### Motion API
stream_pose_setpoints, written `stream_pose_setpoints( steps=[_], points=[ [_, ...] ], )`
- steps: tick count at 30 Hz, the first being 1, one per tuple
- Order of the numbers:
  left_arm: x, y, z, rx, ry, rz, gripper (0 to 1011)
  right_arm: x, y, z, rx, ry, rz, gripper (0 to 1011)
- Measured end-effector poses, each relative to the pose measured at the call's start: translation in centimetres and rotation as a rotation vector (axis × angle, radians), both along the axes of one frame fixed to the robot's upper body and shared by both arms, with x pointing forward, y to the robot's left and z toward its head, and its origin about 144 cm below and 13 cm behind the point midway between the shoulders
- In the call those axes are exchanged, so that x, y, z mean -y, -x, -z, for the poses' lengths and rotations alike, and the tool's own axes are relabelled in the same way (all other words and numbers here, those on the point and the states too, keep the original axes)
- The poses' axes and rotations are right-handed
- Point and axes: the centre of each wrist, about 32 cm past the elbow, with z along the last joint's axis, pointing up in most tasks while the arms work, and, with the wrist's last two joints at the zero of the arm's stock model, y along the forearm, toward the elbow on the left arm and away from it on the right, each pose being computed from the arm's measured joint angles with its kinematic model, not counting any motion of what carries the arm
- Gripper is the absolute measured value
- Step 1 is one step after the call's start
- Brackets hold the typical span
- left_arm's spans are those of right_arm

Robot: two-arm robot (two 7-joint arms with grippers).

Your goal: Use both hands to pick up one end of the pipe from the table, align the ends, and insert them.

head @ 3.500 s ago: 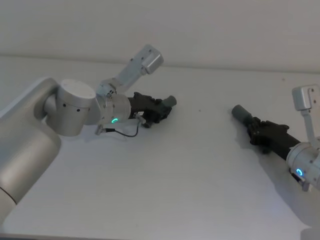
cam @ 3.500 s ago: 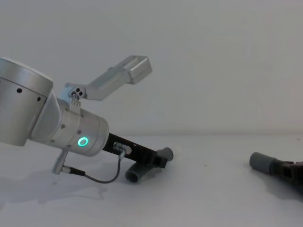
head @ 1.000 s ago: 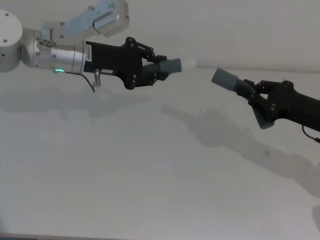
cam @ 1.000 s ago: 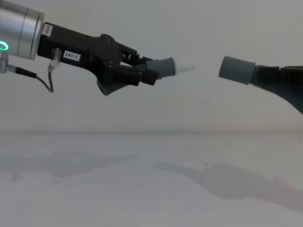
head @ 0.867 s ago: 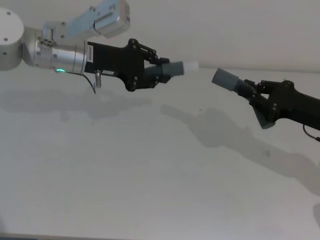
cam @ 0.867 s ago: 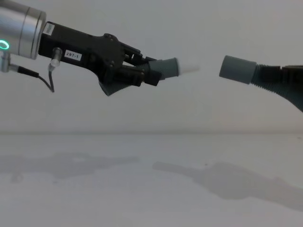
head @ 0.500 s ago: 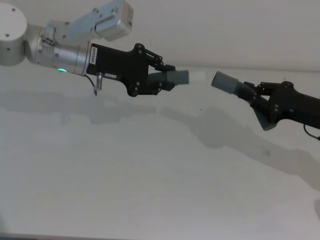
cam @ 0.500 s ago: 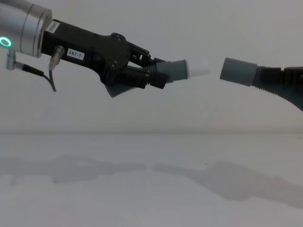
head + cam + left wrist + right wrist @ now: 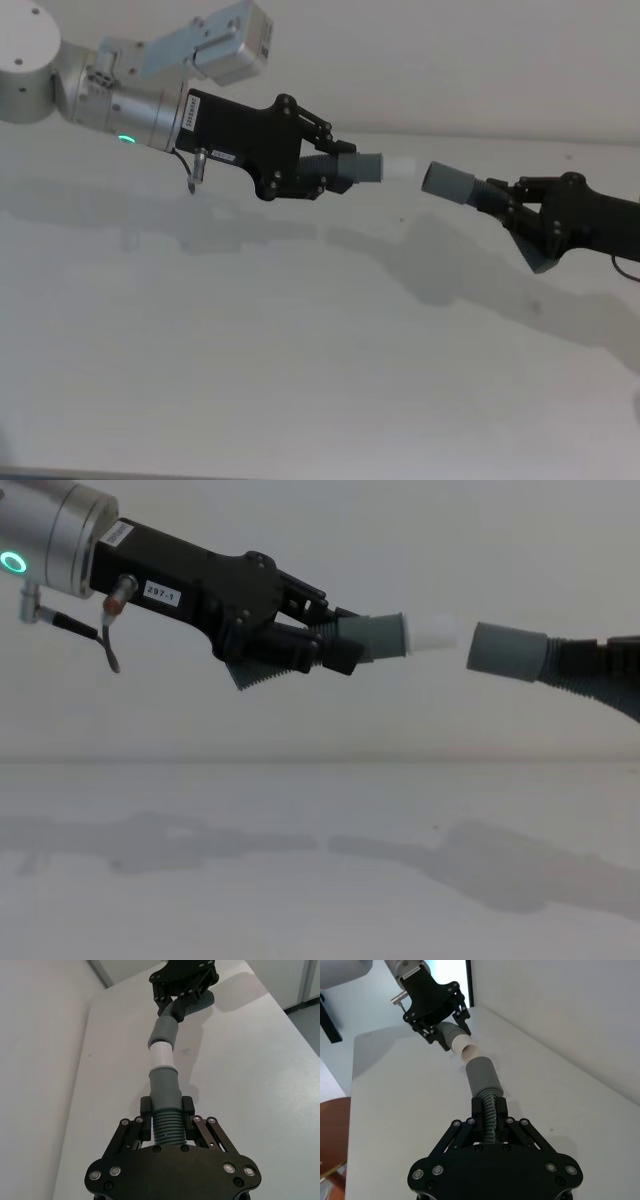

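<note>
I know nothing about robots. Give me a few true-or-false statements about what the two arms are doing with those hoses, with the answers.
1. The left end effector grips the left hose, which ends in a white tip. True.
2. The white tip is already pushed inside the grey socket cuff. False: a small gap separates them in the chest view.
3. Both hoses are held up above the table. True.
4. The right end effector is open and empty. False: it is shut on the right hose, just behind the socket cuff.
</note>
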Motion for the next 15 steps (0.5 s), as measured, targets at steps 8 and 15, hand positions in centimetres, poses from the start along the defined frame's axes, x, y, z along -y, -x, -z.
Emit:
stream_pose_setpoints(
  steps=[8, 15],
  points=[
    [0.19, -0.11, -0.19, -0.005, -0.014, 0.015, 347, 0.51, -0.03, -0.11, -0.012, 0.018, -0.017, 155],
    [0.31, -0.17, -0.25, -0.011, -0.026, 0.02, 347, 0.82, 0.0, -0.17, -0.017, 0.029, -0.023, 155]
  ],
)
